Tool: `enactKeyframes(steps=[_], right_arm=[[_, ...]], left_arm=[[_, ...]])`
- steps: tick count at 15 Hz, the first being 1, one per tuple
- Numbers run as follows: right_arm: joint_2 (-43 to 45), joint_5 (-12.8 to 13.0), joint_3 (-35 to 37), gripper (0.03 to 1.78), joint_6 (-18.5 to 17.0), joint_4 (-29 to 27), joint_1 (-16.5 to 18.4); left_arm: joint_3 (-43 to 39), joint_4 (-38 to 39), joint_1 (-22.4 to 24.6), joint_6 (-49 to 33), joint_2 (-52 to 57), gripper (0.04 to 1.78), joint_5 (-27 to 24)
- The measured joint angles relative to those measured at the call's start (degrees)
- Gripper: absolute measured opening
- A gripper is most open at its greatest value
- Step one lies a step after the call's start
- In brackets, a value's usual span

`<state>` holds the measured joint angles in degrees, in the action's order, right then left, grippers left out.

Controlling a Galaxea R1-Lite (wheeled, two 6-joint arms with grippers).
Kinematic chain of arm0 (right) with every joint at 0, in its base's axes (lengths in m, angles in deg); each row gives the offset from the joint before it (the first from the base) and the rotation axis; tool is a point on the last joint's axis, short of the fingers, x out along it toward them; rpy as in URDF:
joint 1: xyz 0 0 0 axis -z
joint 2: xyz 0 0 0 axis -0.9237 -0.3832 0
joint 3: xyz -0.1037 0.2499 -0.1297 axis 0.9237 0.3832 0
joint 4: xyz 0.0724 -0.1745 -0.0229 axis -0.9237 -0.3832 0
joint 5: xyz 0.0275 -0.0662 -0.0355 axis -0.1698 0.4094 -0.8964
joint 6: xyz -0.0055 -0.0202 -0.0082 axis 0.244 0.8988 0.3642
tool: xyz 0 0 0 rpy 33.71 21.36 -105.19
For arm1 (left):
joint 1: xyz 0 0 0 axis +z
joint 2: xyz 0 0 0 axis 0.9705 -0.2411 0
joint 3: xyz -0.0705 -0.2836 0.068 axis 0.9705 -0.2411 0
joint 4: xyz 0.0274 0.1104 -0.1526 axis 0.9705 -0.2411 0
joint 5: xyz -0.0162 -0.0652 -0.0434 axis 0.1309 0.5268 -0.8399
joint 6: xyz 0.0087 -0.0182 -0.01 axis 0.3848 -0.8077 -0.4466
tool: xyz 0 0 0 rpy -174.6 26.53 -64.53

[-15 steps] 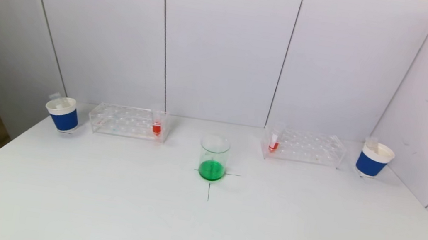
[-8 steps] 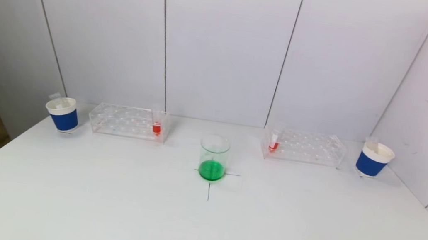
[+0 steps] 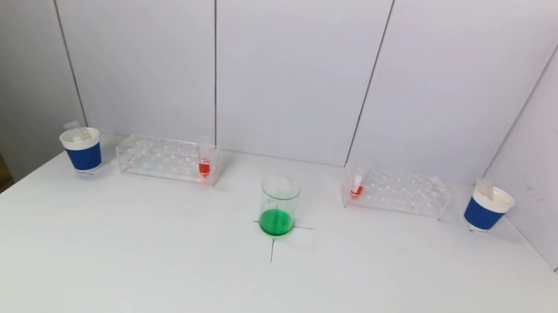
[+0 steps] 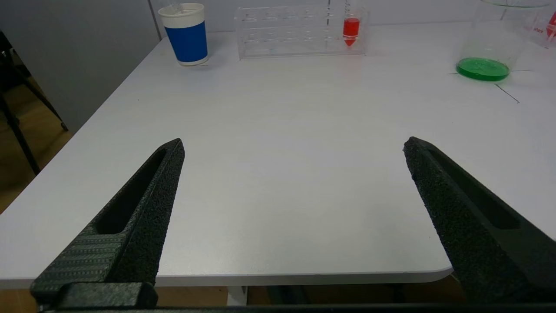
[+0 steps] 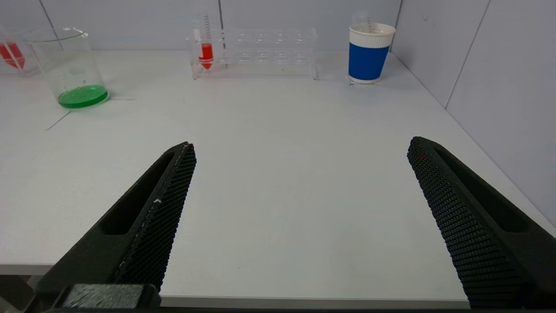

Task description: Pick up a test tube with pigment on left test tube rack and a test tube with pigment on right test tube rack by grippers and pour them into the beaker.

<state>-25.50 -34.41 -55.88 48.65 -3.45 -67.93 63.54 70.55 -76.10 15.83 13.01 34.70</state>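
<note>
Meanwhile both grippers, left gripper [image 4: 293,145] and right gripper [image 5: 302,145], hovered with jaws wide apart at the bench's [image 3: 259,295] near edge, holding nothing.

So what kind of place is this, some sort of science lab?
Probably a mock chemistry bench set up for robot practice: a glass beaker with green liquid on a white table, clear test tube racks holding tubes of red liquid, and plain white panels around.
</note>
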Motion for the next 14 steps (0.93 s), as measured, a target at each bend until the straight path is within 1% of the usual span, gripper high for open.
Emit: enactKeyframes(steps=[14], right_arm=[[0.0, 0.1, 0.0, 1.77, 0.0, 0.0, 0.0]], left_arm=[[0.0, 0.0, 0.0, 0.0, 0.0, 1.76, 0.0]])
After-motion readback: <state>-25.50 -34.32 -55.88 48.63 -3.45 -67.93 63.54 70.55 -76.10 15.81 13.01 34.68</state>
